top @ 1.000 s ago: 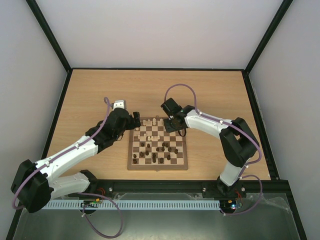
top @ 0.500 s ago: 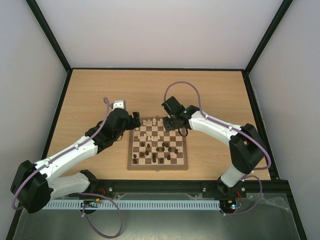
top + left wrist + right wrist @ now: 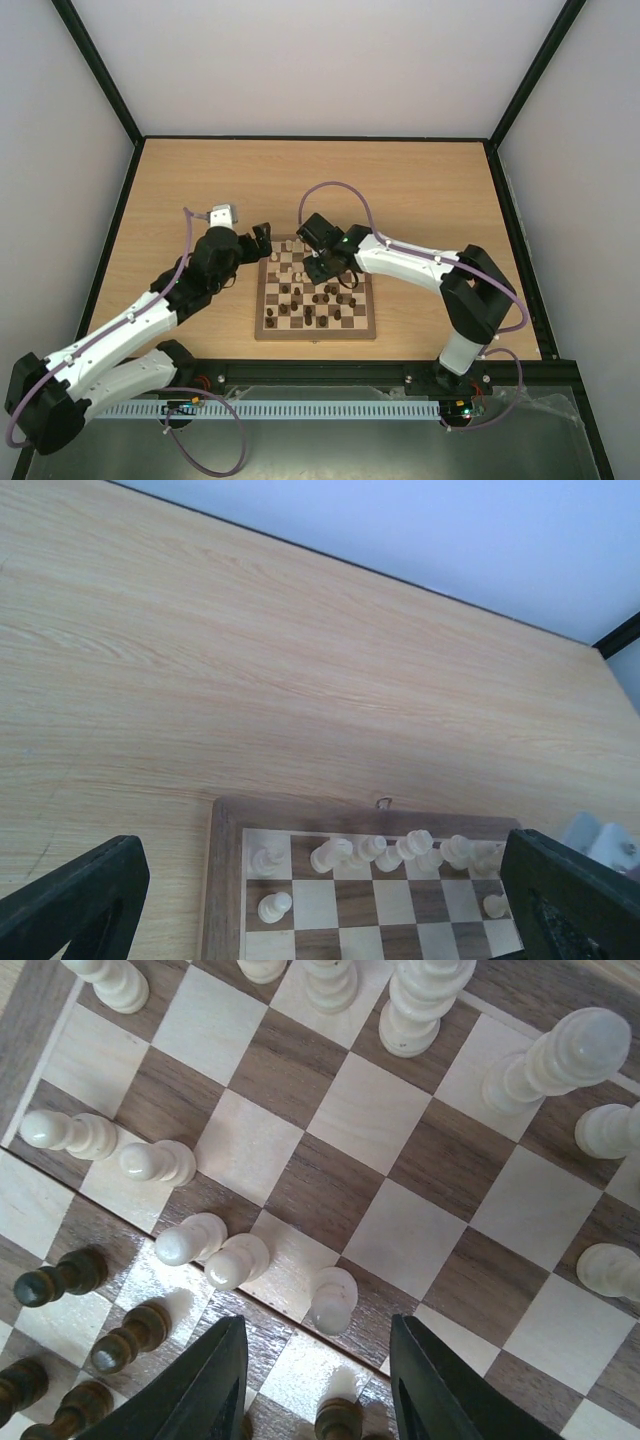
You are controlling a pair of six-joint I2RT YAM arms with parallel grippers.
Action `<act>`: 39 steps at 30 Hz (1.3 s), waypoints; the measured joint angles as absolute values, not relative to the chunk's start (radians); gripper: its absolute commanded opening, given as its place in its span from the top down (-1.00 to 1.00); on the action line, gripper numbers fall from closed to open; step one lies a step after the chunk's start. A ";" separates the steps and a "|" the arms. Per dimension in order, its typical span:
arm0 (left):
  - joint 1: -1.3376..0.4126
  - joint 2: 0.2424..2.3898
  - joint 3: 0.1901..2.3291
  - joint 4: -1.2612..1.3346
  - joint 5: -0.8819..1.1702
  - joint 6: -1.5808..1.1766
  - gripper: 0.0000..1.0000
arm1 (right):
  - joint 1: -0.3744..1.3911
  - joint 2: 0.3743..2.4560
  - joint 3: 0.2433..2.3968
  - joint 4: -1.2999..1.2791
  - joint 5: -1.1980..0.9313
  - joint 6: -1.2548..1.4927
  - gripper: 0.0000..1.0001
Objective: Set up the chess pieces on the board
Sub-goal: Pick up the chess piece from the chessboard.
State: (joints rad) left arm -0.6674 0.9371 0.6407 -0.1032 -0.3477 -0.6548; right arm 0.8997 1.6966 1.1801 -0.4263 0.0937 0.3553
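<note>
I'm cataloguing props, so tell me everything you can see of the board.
The board is a square wooden chessboard with light and dark brown squares inside a mid-brown frame, with a small metal loop on its far edge. It lies flat on the table. Cream pieces stand along its far rows; dark pieces are scattered toward the near side. The right gripper hangs open above it; the left gripper is at its far left corner.

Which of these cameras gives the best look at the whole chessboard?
The overhead view: it takes in the board almost whole, frame included. The left wrist view catches only the far edge and a row of pale pieces. The right wrist view is a close-up of a few squares.
</note>
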 measured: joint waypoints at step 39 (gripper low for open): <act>-0.667 0.873 0.613 -0.071 -0.336 -0.654 -0.99 | 0.874 1.780 1.238 -0.452 0.193 0.365 0.76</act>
